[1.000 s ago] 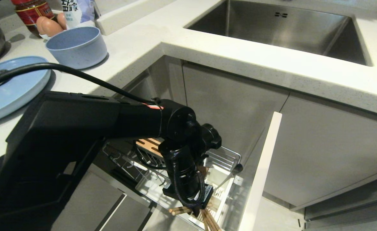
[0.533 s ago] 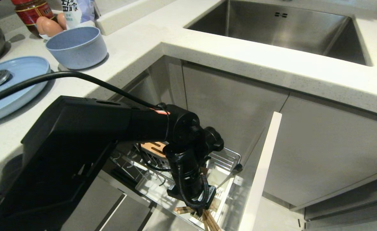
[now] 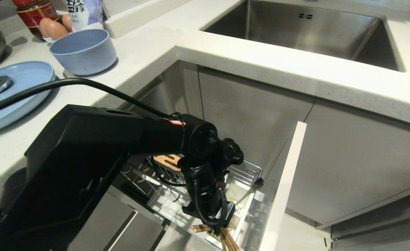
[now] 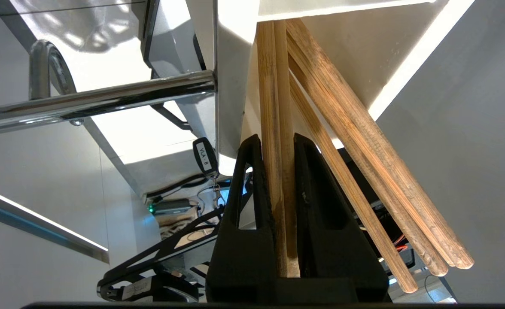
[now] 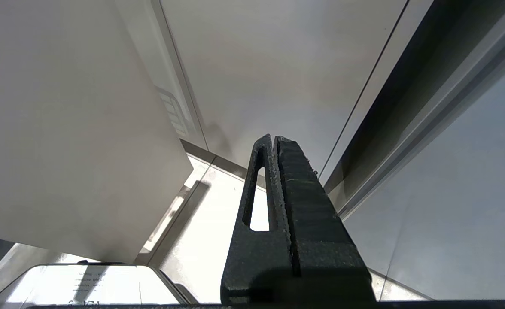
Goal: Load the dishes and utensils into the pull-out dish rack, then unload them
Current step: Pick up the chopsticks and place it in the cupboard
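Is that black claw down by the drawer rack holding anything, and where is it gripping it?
Yes. The left end effector is clamped on a pair of wooden chopsticks, near their thick upper ends. The right end effector holds nothing.

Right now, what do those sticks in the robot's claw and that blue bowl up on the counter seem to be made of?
The chopsticks in the left gripper look like bare bamboo or light wood: tan, with fine lengthwise grain and a dry, unvarnished surface. The bowl is matte light blue with faint speckles and no glaze shine, so possibly a plastic or fibre composite; unglazed ceramic cannot be ruled out.

Left arm [image 3: 121,146] hides most of dish rack [image 3: 247,170]; chopsticks [image 3: 230,241] cut off
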Motion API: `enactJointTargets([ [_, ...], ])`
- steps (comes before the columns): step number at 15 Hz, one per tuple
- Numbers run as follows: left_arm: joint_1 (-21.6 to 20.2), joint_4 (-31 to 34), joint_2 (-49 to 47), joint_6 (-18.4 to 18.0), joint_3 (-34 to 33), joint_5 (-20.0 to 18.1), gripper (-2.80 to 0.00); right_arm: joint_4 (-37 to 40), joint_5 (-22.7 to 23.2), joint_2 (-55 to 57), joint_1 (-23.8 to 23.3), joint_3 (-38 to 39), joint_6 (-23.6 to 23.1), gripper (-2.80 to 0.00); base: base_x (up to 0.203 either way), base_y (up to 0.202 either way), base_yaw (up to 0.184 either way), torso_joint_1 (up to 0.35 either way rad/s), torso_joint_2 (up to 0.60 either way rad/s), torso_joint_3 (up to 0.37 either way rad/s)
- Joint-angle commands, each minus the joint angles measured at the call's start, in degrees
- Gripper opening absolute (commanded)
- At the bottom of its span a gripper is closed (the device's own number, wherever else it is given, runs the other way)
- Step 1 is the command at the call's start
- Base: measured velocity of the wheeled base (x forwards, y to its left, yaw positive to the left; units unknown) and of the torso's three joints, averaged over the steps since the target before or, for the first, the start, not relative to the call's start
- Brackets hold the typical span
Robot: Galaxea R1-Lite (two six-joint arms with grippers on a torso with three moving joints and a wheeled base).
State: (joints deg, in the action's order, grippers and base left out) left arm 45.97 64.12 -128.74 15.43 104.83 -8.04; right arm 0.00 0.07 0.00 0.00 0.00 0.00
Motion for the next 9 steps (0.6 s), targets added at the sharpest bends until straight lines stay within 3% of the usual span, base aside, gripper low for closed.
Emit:
enactJointTargets([
  [1,0.0,0.5,0.3,0.4,0.0,0.1,-2.80,0.0,0.0,0.0,0.0,0.0,0.0,-2.80,0.000,0.000,0.000,0.000,0.00,0.000],
  [2,0.0,0.5,0.4,0.4,-0.1,0.3,-2.80,0.0,0.0,0.0,0.0,0.0,0.0,-2.80,0.000,0.000,0.000,0.000,0.00,0.000],
  [3,0.0,0.4,0.4,0.5,0.0,0.6,0.00,0.0,0.0,0.0,0.0,0.0,0.0,-2.80,0.000,0.000,0.000,0.000,0.00,0.000],
  [9,0.0,0.7,1.3,1.7,0.6,1.2,0.00,0.0,0.0,0.0,0.0,0.0,0.0,-2.80,0.000,0.000,0.000,0.000,0.00,0.000],
])
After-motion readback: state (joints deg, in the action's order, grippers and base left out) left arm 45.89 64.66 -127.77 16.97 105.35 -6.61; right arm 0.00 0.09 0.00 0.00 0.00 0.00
